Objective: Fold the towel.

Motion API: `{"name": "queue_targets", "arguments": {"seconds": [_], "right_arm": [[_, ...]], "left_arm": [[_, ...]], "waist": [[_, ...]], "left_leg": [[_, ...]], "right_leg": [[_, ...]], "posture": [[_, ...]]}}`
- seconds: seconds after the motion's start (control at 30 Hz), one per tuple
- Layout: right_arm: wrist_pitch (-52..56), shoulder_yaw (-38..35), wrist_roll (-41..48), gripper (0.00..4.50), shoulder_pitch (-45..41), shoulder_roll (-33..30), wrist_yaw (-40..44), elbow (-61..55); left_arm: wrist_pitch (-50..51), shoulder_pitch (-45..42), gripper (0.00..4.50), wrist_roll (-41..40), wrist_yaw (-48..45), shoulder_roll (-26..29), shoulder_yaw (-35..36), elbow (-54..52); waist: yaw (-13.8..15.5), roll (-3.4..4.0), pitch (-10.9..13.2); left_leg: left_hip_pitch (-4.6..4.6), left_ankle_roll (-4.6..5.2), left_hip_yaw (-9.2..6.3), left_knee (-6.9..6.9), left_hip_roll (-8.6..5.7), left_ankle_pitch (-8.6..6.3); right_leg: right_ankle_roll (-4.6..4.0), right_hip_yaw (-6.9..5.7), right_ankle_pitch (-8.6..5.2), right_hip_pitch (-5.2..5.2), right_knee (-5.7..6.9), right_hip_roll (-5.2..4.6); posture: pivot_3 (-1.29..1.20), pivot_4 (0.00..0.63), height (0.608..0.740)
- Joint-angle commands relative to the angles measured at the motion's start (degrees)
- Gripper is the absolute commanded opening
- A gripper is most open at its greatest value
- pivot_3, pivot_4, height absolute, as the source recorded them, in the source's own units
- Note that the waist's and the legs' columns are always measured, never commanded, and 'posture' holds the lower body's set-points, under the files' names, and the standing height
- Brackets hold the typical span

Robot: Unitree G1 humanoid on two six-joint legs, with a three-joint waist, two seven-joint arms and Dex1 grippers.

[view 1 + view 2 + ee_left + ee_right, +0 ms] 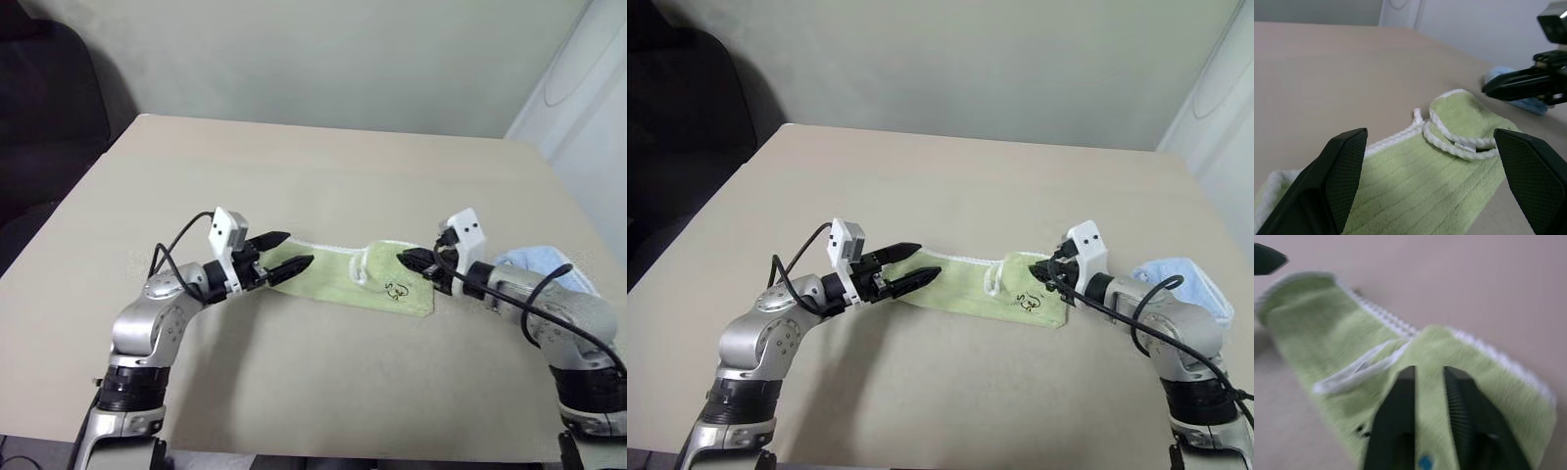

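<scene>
Plain pale wall behind, beige desk (323,166) filling most of the head views, dark chair shape off its far left corner. The towel (348,279), light green terry with white stitched edging, lies on the desk near the middle, stretched as a long narrow strip running left to right between the two arms. It looks folded lengthwise, with one end lapped over near the centre where the white edging and small white loop (1462,144) bunch up. Small dark printed logo (397,291) sits near the strip's right end, toward the front edge.

Left end effector (284,257) hovers just over the towel's left end, pointing roughly level toward the right, fingers (1334,176) spread wide, nothing between them. From the left wrist view the cloth lies flat below the gap.

Right end effector (411,262) sits at the towel's right end, pointing left and slightly down. Its fingers (1398,426) stand close together with only a narrow gap; green cloth shows in the gap, but can't tell if it is pinched or just lying beneath.

Light blue cloth (544,262) lies crumpled on the desk behind the right arm, apart from the towel.
</scene>
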Motion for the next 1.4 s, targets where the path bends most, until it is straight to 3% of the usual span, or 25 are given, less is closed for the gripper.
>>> {"name": "queue_targets", "arguments": {"seconds": [0.03, 0.33, 0.6, 0.7, 0.9, 1.07, 1.4], "right_arm": [[-8.64, 2.98, -4.96, 0.78, 2.38, 2.83, 3.12, 3.84], [-23.71, 6.61, -15.44, 0.78, 6.36, 10.63, 4.45, 22.10], [-26.01, 3.11, -14.40, 0.78, 7.74, 7.88, 8.62, 11.38], [-25.12, 1.16, -13.24, 0.78, 6.90, 5.10, 10.10, 5.80], [-24.23, -1.36, -13.23, 0.78, 2.04, 1.06, 12.32, 2.12], [-25.82, -1.61, -14.62, 0.78, -3.34, 0.49, 13.88, 5.09], [-29.40, 0.20, -16.80, 0.78, -6.50, 3.78, 14.56, 10.03]], "left_arm": [[0.02, -0.10, 4.50, -0.95, -0.05, 0.71, 1.18, -1.80], [1.74, 2.77, 4.50, -2.14, 1.84, 1.50, 2.96, -5.22], [3.92, 6.24, 4.50, -3.94, 3.24, 4.38, 6.47, -6.58], [7.70, 8.42, 4.50, -8.65, 6.54, 3.12, 10.81, -8.45], [19.14, 12.78, 4.50, -23.61, 21.32, -2.68, 19.89, -13.91], [24.52, 17.93, 4.50, -34.67, 33.75, -6.04, 22.18, -19.91], [21.28, 19.07, 4.50, -55.25, 64.46, -12.58, 21.76, -16.45]], "waist": [[0.08, 0.01, 0.01], [-0.12, -0.15, -0.09], [-0.06, -0.27, -0.19], [-0.08, -0.25, -0.16], [-0.14, -0.24, -0.12], [-0.20, -0.09, 0.07], [0.08, 0.09, 0.34]], "left_leg": [[0.00, 0.00, -0.03, 0.00, 0.00, 0.00], [0.30, -0.24, -0.04, -0.01, 0.01, -0.15], [0.30, -0.33, -0.05, -0.04, 0.01, -0.25], [0.17, -0.37, -0.02, -0.08, 0.01, -0.28], [0.22, -0.36, 0.05, -0.08, 0.00, -0.22], [0.30, -0.38, 0.07, -0.09, 0.03, -0.22], [0.42, -0.86, 0.10, -0.08, 0.02, 0.16]], "right_leg": [[0.02, -0.01, 0.01, 0.00, 0.00, 0.00], [-0.03, -0.01, 0.07, 0.24, 0.01, 0.01], [-0.18, -0.01, -0.03, 0.23, 0.00, 0.01], [-0.13, -0.02, -0.09, 0.12, -0.03, 0.01], [-0.17, 0.02, -0.07, 0.16, 0.00, 0.02], [-0.16, 0.03, -0.07, 0.18, 0.01, 0.05], [-0.21, -0.02, -0.04, 0.31, 0.04, 0.08]], "posture": [[0.00, 0.150, 0.740], [0.00, 0.150, 0.740], [0.00, 0.150, 0.740], [0.00, 0.150, 0.740], [0.00, 0.150, 0.740], [0.00, 0.150, 0.740], [0.00, 0.150, 0.740]]}}
